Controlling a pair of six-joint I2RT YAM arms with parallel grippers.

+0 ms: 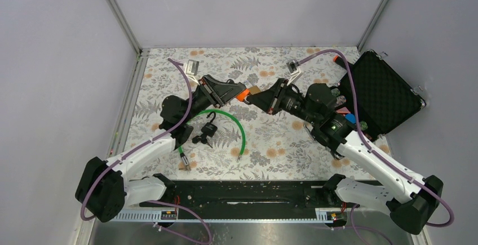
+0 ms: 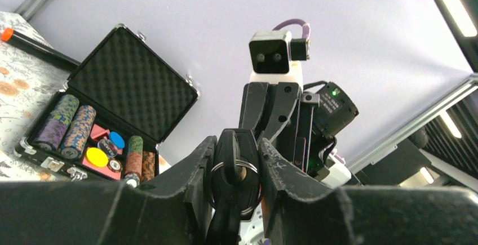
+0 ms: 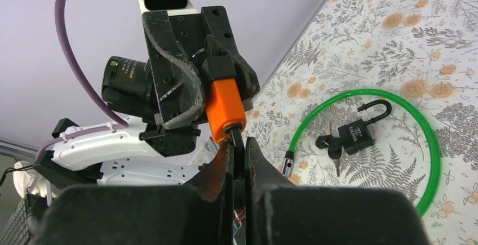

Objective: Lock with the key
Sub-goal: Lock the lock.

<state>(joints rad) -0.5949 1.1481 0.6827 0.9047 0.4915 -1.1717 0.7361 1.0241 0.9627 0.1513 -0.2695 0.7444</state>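
Observation:
My left gripper (image 1: 239, 94) is shut on an orange lock (image 1: 243, 94), held above the middle of the table. In the right wrist view the orange lock (image 3: 224, 101) sits between the left gripper's fingers, and its dark shackle (image 3: 239, 143) sticks out of its end. My right gripper (image 3: 238, 146) is shut on that shackle, facing the left gripper (image 1: 260, 97). In the left wrist view the black key head with its ring (image 2: 237, 163) fills the gap between my fingers (image 2: 194, 160), and most of the lock is hidden.
A green cable loop (image 1: 241, 129) lies on the flowered table, with a black padlock (image 1: 209, 128) and a bunch of keys (image 1: 200, 139) inside it. An open black case (image 1: 383, 93) with poker chips (image 2: 73, 127) stands at the right.

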